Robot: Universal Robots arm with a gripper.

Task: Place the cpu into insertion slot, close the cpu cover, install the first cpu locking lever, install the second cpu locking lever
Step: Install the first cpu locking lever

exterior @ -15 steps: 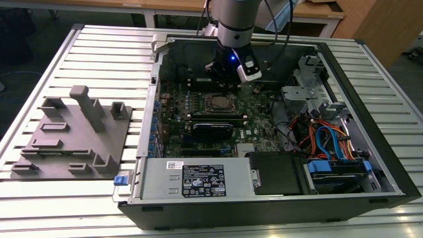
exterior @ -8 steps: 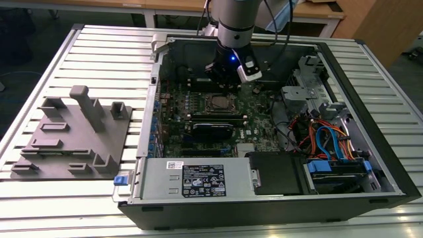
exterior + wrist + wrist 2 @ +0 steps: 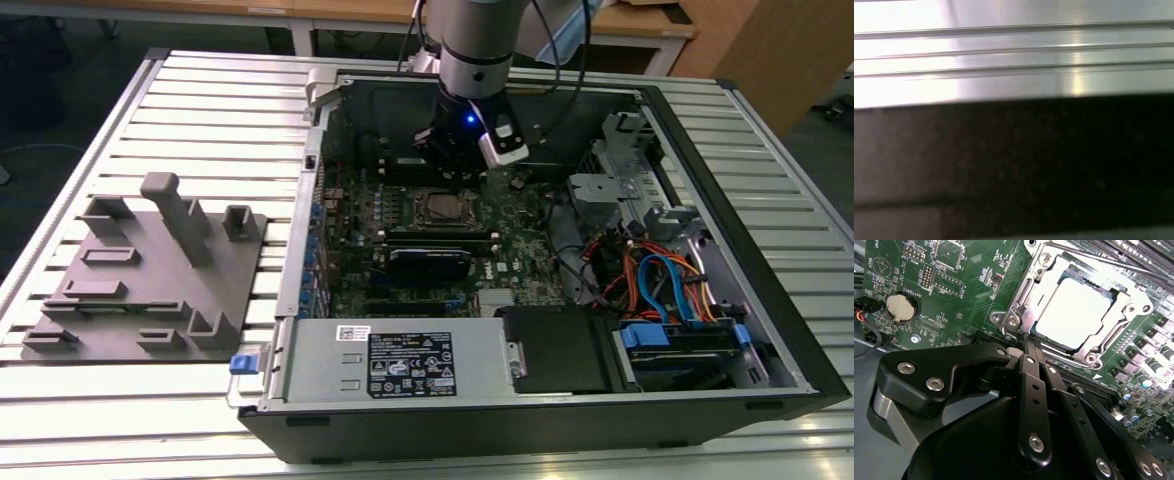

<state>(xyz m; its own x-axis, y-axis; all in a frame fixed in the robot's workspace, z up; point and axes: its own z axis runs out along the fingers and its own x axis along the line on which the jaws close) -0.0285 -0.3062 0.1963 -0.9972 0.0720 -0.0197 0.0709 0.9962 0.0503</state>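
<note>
The cpu (image 3: 1074, 310) lies flat in the insertion slot (image 3: 1004, 320), its pale metal top showing through the window of the cpu cover (image 3: 1026, 295), which lies down over it. A thin locking lever rod (image 3: 1104, 262) runs along the socket's far side. My gripper (image 3: 1024, 342) has its black fingers (image 3: 1029, 375) pressed together, tips right at the socket's near corner. In the exterior view the gripper (image 3: 451, 172) hangs inside the open computer case just behind the socket (image 3: 438, 207).
The green motherboard (image 3: 954, 290) carries a coin battery (image 3: 900, 306) and black memory slots (image 3: 1154, 255). The case (image 3: 534, 420) holds a power supply (image 3: 400, 362), drive bays and coloured cables (image 3: 661, 280). A grey fixture (image 3: 147, 270) sits on the ribbed table (image 3: 1014, 50).
</note>
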